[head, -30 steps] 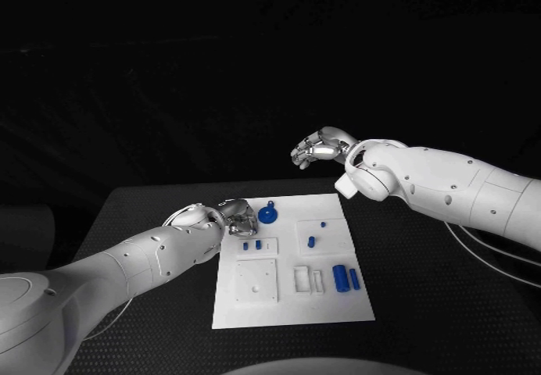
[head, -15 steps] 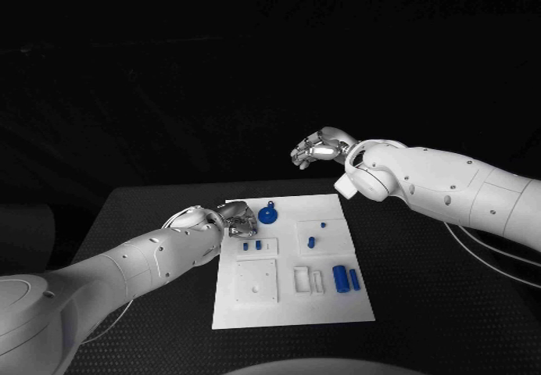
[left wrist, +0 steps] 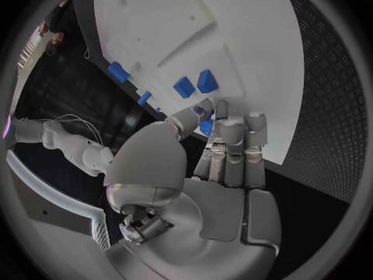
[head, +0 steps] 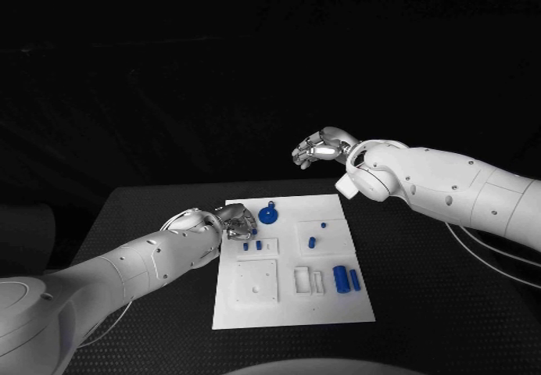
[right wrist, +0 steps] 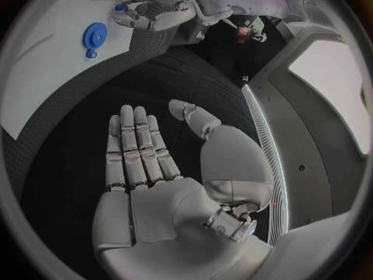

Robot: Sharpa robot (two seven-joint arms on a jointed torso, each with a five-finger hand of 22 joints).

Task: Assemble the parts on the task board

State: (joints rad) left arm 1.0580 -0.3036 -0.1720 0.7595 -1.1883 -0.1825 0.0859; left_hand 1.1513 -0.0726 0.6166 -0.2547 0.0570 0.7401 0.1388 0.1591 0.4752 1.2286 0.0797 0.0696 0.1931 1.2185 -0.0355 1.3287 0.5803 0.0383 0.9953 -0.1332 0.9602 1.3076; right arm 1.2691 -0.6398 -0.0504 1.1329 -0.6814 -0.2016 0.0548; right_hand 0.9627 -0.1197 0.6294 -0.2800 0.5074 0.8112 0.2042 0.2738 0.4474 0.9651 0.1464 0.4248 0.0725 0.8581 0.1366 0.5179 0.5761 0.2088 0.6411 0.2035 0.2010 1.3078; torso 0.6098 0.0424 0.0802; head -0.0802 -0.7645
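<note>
The white task board (head: 288, 312) lies mid-table. On it are a blue disc (head: 268, 214), two small blue pegs (head: 252, 245), a blue cylinder (head: 341, 277) and further small blue parts (head: 310, 242). My left hand (head: 234, 221) rests on the board's far left edge with its fingers curled together. In the left wrist view the thumb stands a little off the fingers (left wrist: 232, 144), with a small blue part (left wrist: 205, 127) by their tips, just short of the two pegs (left wrist: 194, 84). My right hand (head: 321, 147) hangs high behind the board; its fingers (right wrist: 138, 149) are stretched out and hold nothing.
A raised white square block (head: 256, 281) and two white slots (head: 308, 279) sit on the board's near half. Cables (head: 485, 242) run over the table at the right, under my right arm. The blue disc (right wrist: 95, 36) lies well off my right hand.
My left hand has crept a little nearer and lower along the board's left edge, toward the two pegs. The right hand has stayed where it was.
</note>
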